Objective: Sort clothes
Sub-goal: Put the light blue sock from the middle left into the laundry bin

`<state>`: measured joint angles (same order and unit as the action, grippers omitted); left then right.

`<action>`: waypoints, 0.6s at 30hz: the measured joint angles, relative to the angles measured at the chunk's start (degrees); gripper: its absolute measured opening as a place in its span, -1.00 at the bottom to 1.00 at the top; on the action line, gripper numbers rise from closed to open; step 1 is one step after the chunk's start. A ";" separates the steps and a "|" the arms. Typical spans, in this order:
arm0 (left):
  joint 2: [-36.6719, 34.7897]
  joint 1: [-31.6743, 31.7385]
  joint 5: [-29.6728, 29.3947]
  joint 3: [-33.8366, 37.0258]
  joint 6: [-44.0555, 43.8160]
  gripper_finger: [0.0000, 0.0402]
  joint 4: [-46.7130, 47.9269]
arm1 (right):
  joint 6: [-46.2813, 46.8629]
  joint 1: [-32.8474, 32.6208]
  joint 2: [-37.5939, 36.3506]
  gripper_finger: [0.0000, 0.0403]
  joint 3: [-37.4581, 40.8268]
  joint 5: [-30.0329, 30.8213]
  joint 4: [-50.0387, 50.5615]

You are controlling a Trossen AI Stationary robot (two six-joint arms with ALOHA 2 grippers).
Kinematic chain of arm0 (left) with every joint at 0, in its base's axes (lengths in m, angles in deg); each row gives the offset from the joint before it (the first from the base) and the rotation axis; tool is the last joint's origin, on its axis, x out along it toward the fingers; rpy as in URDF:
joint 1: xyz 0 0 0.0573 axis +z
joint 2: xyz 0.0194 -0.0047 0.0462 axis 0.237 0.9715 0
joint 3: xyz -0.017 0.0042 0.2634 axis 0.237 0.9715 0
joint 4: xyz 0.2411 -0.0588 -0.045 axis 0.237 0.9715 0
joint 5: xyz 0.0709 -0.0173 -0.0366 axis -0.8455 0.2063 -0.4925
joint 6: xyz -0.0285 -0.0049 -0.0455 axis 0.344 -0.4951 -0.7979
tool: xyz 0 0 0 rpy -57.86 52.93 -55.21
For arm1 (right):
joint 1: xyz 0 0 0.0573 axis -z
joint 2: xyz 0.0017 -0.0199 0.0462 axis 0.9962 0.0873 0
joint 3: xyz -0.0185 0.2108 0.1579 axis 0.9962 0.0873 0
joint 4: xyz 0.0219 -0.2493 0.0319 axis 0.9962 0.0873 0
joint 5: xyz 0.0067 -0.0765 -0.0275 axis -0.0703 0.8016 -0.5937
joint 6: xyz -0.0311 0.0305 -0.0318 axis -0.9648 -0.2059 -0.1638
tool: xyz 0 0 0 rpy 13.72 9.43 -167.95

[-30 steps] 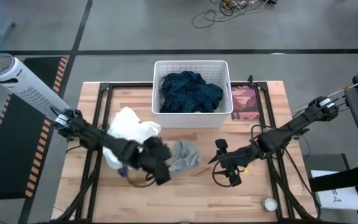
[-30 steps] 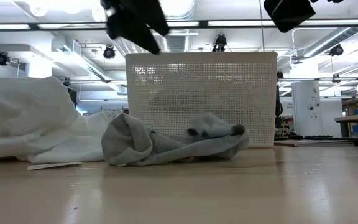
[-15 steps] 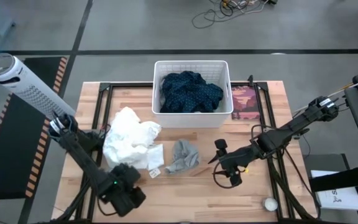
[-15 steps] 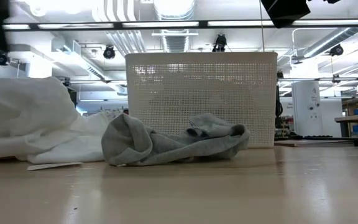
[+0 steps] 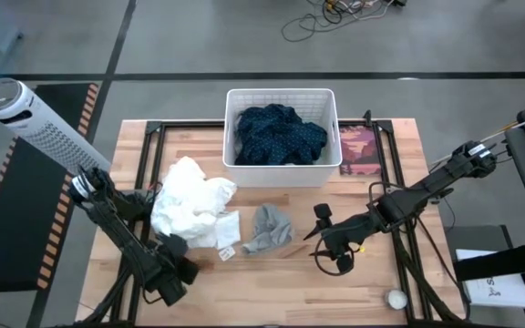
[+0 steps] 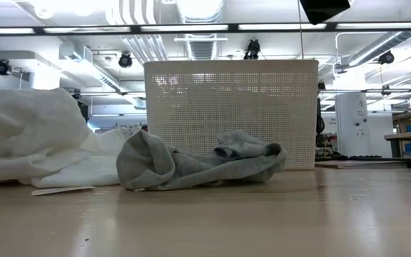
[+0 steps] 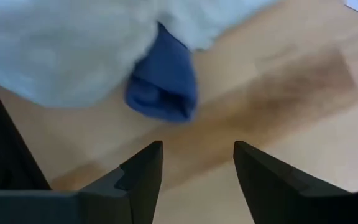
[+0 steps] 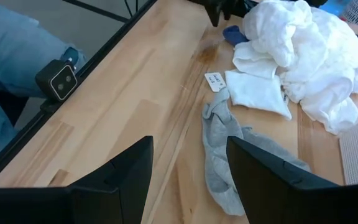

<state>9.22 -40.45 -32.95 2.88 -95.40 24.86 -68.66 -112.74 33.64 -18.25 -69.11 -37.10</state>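
Sorting stands partly done, by my judgement. One dark navy dotted garment (image 5: 279, 134) lies inside the white basket (image 5: 230, 128) at the far middle of the desk (image 5: 372, 282). Three items remain on the desk surface, outside the basket:

1. The white garments (image 5: 190, 205) lie heaped at the left, near the basket's left corner.
2. The grey garment (image 5: 268, 228) lies crumpled just right of the white heap, in front of the basket.
3. A small blue piece (image 7: 163, 87) shows at the near edge of the white heap, partly under it.

My left tool (image 5: 173, 273) hovers at the near left of the desk, just beside the white heap, fingers apart and holding nothing. My right tool (image 5: 328, 253) waits to the right of the grey garment, fingers apart and empty.
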 joint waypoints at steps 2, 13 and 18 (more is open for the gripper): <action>0.00 0.33 -0.04 1.46 -0.12 -0.09 0.12 | 0.38 0.00 0.01 -0.06 0.00 -0.02 -0.01; -0.45 1.85 -0.83 10.90 -0.31 -0.02 -7.82 | -0.69 0.00 0.01 -0.06 0.00 0.00 -0.01; -0.68 2.02 -4.80 11.42 0.05 -0.04 -11.36 | -2.11 0.02 0.01 -0.06 0.00 0.00 -0.03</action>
<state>8.55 -38.43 -37.75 14.30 -95.35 13.50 -70.77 -112.72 33.65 -18.25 -69.11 -37.13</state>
